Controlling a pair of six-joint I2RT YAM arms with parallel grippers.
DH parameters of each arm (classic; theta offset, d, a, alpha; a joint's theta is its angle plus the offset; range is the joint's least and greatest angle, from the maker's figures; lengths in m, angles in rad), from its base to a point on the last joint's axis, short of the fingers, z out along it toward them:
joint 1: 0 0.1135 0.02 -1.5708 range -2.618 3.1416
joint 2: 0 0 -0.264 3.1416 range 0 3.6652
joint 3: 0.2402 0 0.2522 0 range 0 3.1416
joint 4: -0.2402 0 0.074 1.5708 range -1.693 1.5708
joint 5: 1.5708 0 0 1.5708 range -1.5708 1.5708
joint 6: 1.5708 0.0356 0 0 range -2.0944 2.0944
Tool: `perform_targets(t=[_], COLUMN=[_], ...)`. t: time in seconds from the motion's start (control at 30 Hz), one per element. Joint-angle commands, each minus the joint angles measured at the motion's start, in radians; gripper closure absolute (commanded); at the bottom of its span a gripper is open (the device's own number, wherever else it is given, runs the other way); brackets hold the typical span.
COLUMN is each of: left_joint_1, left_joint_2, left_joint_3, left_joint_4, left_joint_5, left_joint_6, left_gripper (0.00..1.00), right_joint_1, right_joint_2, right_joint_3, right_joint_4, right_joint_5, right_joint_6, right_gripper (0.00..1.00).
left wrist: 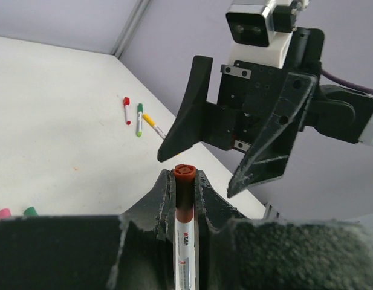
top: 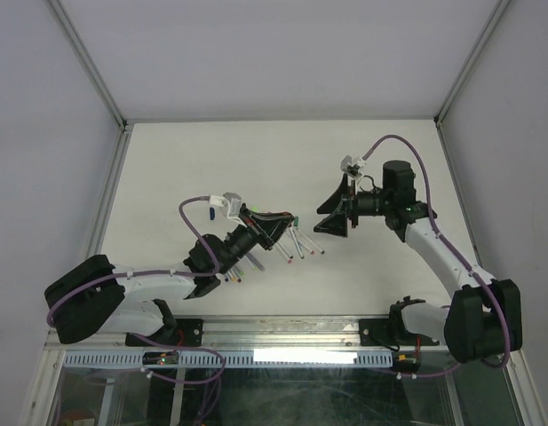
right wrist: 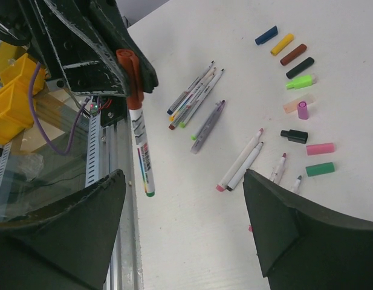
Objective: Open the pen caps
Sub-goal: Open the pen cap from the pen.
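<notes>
Pen caps: right wrist cam has ten or so loose ones scattered on the table beside bare pens, right gripper jaws wide apart w/ nothing in them. Left wrist cam: left gripper clamped tight on a capped pen, dark red cap still on, capped end facing up. Top cam: both grippers face off above the table.
</notes>
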Motion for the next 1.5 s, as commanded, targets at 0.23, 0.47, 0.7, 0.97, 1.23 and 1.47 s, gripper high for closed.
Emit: perform_targets(t=[0.23, 0.47, 0.7, 0.97, 1.23, 1.47], left_joint_1=[-0.036, -0.036, -0.036, 0.1, 0.451, 0.502], left_joint_2=[0.13, 0.181, 0.232, 0.227, 0.196, 0.073], left_joint_3=[0.089, 0.128, 0.128, 0.132, 0.292, 0.273], left_joint_4=[0.219, 0.269, 0.358, 0.497, 0.324, 0.224], left_joint_5=[-0.149, -0.195, -0.235, -0.296, -0.15, -0.064], left_joint_6=[0.031, 0.045, 0.075, 0.117, -0.048, -0.075], left_gripper=[1.0, 1.0, 1.0, 1.0, 1.0, 1.0], right_joint_1=[0.147, 0.201, 0.208, 0.208, 0.21, 0.212], right_joint_2=[0.018, 0.034, 0.037, 0.07, 0.124, 0.129], right_joint_3=[-0.059, -0.058, -0.043, -0.013, 0.016, 0.067], right_joint_4=[0.224, 0.244, 0.232, 0.162, 0.093, -0.059], right_joint_5=[0.079, 0.096, 0.086, 0.077, 0.083, 0.316], right_joint_6=[0.118, 0.13, 0.14, 0.13, 0.09, -0.07], right_gripper=[0.23, 0.41, 0.95, 1.0, 1.0, 1.0])
